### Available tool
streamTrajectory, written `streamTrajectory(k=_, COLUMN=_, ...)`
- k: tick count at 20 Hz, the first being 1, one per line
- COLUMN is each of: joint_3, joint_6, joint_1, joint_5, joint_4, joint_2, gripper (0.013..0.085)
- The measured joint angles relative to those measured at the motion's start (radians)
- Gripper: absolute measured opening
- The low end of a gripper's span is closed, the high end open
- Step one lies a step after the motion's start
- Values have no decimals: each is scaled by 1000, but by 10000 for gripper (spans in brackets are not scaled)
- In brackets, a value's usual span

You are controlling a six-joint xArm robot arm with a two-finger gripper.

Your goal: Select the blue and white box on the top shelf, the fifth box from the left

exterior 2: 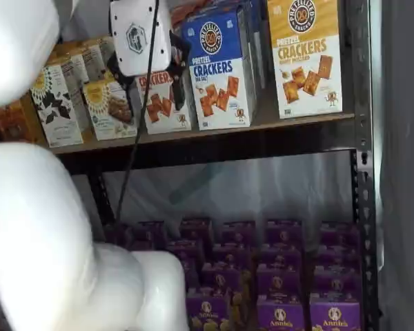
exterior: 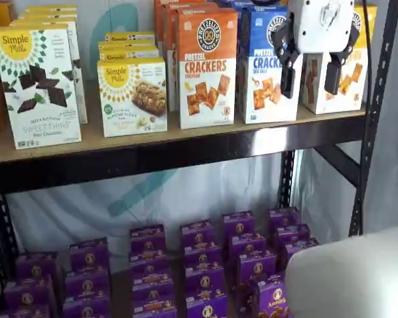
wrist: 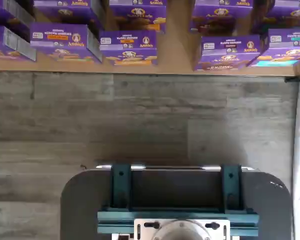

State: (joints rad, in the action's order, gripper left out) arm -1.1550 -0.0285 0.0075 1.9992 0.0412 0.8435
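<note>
stands on the top shelf (exterior: 186,149), the blue and white box (exterior: 268,73), between the orange-topped cheddar box (exterior: 207,69) on one side and the yellow-topped cracker box (exterior: 341,76) on the other; seen also in a shelf view as the blue-fronted carton (exterior 2: 217,69). touches or nearly touches the cheddar box at the side; gap to the yellow-topped one hard to judge, since the end effector covers it.

hangs in front of the shelf, the end effector (exterior: 312,73), white body above, two black fingers (exterior: 288,76) spread wide with a plain gap between them, pinching nothing. sits, by the look of it, a little off toward the yellow-topped side of the target, one finger over the blue box's edge, the other over the neighbour's face. not yet engaged with any carton.

judged as the approach step, with the grasp not begun. best done by shifting sideways until both fingers straddle the blue and white box alone, then advancing straight in, level with the shelf board. worth keeping the fingers at full spread until they pass the front corners, as the neighbours crowd close and leave little room for a fingertip. risks nudging the cheddar box or dragging the yellow-topped one if entered off-centre. closing around the upper half likely gives a steadier hold on a tall, light carton.

shows only purple boxes (wrist: 127,47) on the lower level and the floor, the wrist view, so no help for alignment here.
</note>
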Motion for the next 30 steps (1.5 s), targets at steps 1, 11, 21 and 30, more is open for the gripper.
streamTrajectory(k=1, joint_3=-8, joint_6=6, joint_1=-14, joint_5=17, joint_4=16, joint_2=-10, gripper=850)
streamTrajectory(k=11, joint_3=-28, joint_6=18, joint_1=-36, joint_5=52, joint_4=42, joint_2=-42, gripper=850)
streamTrajectory(k=21, joint_3=31, joint_6=27, joint_1=-14, joint_5=-103, joint_4=-34, joint_2=-14, gripper=850)
streamTrajectory(k=30, joint_3=41, joint_6=62, joint_1=-48, joint_5=-319, joint_4=-83, joint_2=-59, gripper=850)
